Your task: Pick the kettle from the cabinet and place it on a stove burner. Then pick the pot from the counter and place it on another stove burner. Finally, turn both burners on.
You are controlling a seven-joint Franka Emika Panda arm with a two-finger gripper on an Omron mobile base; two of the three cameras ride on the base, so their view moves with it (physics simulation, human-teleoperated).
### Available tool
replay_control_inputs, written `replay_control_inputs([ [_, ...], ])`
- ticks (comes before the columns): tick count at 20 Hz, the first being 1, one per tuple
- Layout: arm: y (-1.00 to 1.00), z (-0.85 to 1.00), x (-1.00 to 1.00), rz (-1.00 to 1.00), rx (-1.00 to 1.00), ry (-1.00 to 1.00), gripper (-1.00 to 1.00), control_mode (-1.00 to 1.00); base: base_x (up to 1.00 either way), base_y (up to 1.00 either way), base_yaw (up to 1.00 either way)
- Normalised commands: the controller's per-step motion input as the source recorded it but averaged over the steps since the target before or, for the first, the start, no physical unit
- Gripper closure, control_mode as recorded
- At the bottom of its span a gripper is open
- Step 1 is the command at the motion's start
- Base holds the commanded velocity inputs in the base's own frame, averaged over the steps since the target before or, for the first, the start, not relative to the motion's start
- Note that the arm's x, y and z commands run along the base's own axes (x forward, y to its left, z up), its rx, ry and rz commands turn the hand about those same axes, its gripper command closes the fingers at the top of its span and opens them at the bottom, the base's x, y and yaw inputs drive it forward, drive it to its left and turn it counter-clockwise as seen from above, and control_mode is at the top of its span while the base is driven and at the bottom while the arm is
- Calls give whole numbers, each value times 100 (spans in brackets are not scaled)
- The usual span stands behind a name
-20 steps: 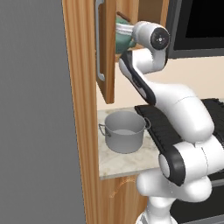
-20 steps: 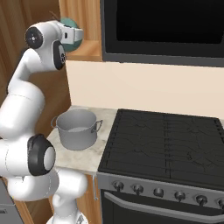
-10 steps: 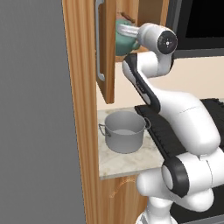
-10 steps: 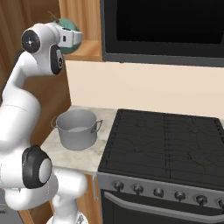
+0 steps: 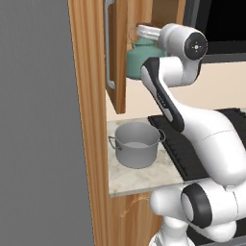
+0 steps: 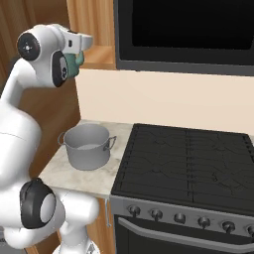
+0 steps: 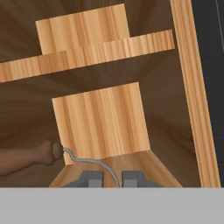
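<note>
One kettle (image 5: 139, 60), pinched by its handle at the mouth of the cabinet (image 5: 116, 57).

The gripper (image 7: 112, 178) has its two fingertips drawn close on the thin arched handle, so the teal body hangs directly beneath the hand, just beside the open door. The stove burners (image 6: 193, 163) lie well below and to the arm's right, beyond the pot (image 6: 88, 146) on the counter (image 6: 74, 174); the carry likely runs down and rightward.
</note>
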Motion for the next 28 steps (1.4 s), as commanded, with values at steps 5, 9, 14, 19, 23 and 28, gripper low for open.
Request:
replay_control_inputs([
  [5, -12, 2, -49, 0, 1, 0, 100, -100, 0, 0, 0],
  [9, -13, 0, -52, 0, 3, 0, 100, -100, 0, 0, 0],
  [14, -13, 0, -51, 0, 3, 0, 100, -100, 0, 0, 0],
  [19, -10, 1, -49, 0, 2, 0, 100, -100, 0, 0, 0],
  [23, -6, 0, -49, 0, 2, 0, 100, -100, 0, 0, 0],
  [28, -4, 0, -47, 0, 2, 3, 100, -100, 0, 0, 0],
])
